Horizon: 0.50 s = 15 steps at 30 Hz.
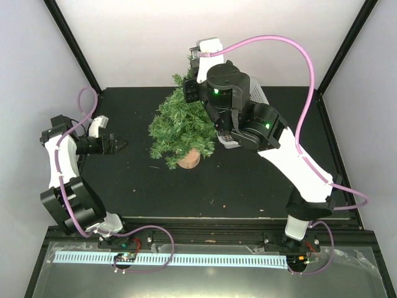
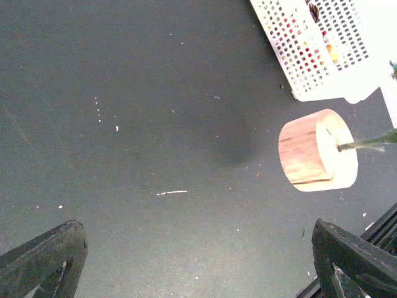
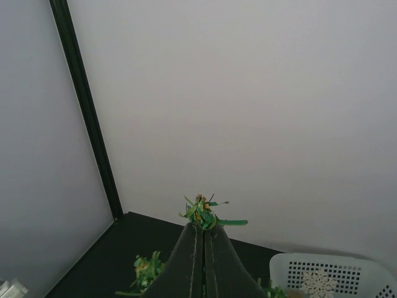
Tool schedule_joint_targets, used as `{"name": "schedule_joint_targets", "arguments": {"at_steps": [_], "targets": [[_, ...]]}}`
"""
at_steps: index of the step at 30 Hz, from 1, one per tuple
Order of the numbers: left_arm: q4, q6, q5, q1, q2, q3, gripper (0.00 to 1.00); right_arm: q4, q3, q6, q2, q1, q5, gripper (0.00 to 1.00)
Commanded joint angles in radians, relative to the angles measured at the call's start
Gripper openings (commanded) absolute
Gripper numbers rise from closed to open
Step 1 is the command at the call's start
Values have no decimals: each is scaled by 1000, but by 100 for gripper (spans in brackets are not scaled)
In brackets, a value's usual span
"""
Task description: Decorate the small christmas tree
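Observation:
The small christmas tree (image 1: 180, 124) is about upright at the middle of the black mat, with its round tan base (image 1: 189, 159) toward the front. My right gripper (image 3: 203, 227) is shut on the tree's top tip, and green needles (image 3: 205, 213) stick out above the closed fingers. My left gripper (image 1: 118, 144) is open and empty, left of the tree and pointing at it. In the left wrist view the base (image 2: 317, 151) lies ahead to the right, between and beyond the wide-open fingers (image 2: 43, 257). I cannot tell whether the base rests on the mat.
A white perforated basket (image 2: 316, 43) with small ornaments lies behind the tree's base; it also shows in the right wrist view (image 3: 329, 276) and, mostly hidden by the right arm, in the top view (image 1: 260, 94). White walls and black frame posts (image 3: 87, 112) enclose the mat.

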Motion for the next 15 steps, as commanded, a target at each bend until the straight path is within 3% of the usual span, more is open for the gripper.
{"name": "schedule_joint_targets", "arguments": {"at_steps": [1, 8, 15], "targets": [[6, 18, 40, 8, 8, -10, 99, 69, -13, 31, -12, 6, -15, 1], [11, 29, 40, 8, 9, -35, 99, 136, -135, 70, -43, 6, -44, 1], [8, 46, 38, 9, 0, -59, 99, 149, -148, 83, -32, 5, -55, 1]]}}
